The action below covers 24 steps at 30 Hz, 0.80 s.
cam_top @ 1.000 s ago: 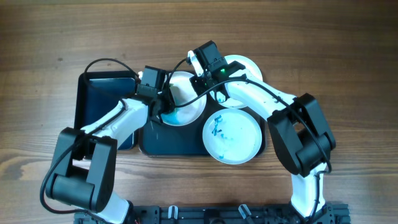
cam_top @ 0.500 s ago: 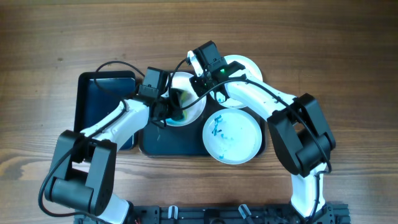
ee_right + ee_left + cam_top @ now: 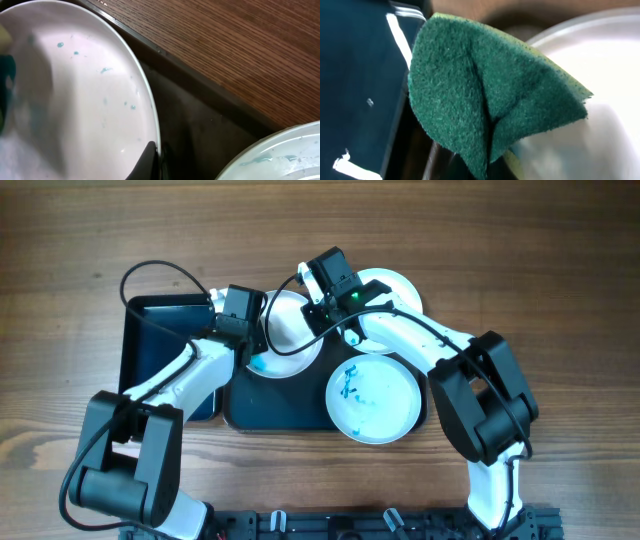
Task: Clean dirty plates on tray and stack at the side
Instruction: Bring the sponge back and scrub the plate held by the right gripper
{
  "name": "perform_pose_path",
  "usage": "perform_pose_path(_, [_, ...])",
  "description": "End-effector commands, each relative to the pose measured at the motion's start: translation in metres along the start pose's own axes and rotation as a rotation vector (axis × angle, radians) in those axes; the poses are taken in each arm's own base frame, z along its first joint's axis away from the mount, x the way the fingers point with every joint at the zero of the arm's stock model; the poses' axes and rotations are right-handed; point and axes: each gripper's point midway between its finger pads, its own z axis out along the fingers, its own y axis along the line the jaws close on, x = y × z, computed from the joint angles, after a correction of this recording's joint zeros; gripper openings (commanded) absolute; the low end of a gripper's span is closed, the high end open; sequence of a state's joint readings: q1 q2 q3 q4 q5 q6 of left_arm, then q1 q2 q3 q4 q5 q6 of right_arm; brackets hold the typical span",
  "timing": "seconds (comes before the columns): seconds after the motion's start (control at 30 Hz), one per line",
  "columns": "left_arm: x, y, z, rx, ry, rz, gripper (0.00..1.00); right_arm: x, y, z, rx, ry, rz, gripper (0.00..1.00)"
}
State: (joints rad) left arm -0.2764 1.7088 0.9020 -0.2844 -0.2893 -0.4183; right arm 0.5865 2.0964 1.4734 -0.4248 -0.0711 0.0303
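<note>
Pinched in left claw (image 3: 257,350): folded green scouring sponge (image 3: 490,100), against round white teal-smeared plate (image 3: 75,100); rim clamped by right claw (image 3: 156,161).

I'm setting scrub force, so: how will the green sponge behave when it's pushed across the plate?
The sponge is probably floppy: it is creased down its middle and folded over. It looks thin, so likely light. Its fuzzy face should drag rather than slip on the glossy plate.
</note>
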Motion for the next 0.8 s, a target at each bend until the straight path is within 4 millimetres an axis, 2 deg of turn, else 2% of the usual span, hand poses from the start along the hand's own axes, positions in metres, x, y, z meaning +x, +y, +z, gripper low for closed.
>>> perform_pose_path(0.0, [-0.026,0.007,-0.007,-0.011,-0.105,-0.135,0.04,0.003,-0.005,0.006,0.014,0.015,0.0,0.04])
perform_pose_path(0.13, [-0.043,-0.034,-0.028,0.231,-0.123,-0.155,0.04,0.004,-0.005,0.006,0.015,0.017,0.001,0.04])
perform_pose_path(0.2, [-0.049,-0.042,-0.041,0.306,-0.13,-0.162,0.04,0.004,-0.005,0.006,0.015,0.017,0.001,0.04])
perform_pose_path(0.3, [-0.043,-0.048,-0.046,0.356,-0.088,-0.157,0.04,0.004,-0.005,0.006,0.015,0.016,0.001,0.04])
perform_pose_path(0.4, [-0.022,-0.054,-0.041,0.386,0.006,-0.14,0.04,0.004,-0.005,0.006,0.015,0.016,0.001,0.04])
perform_pose_path(0.47, [-0.009,-0.05,-0.033,0.358,0.059,-0.133,0.04,0.003,-0.005,0.006,0.014,0.013,0.001,0.04])
perform_pose_path(0.77, [0.03,-0.041,-0.001,0.279,0.199,-0.119,0.04,0.002,-0.005,0.006,0.014,0.008,0.001,0.04])
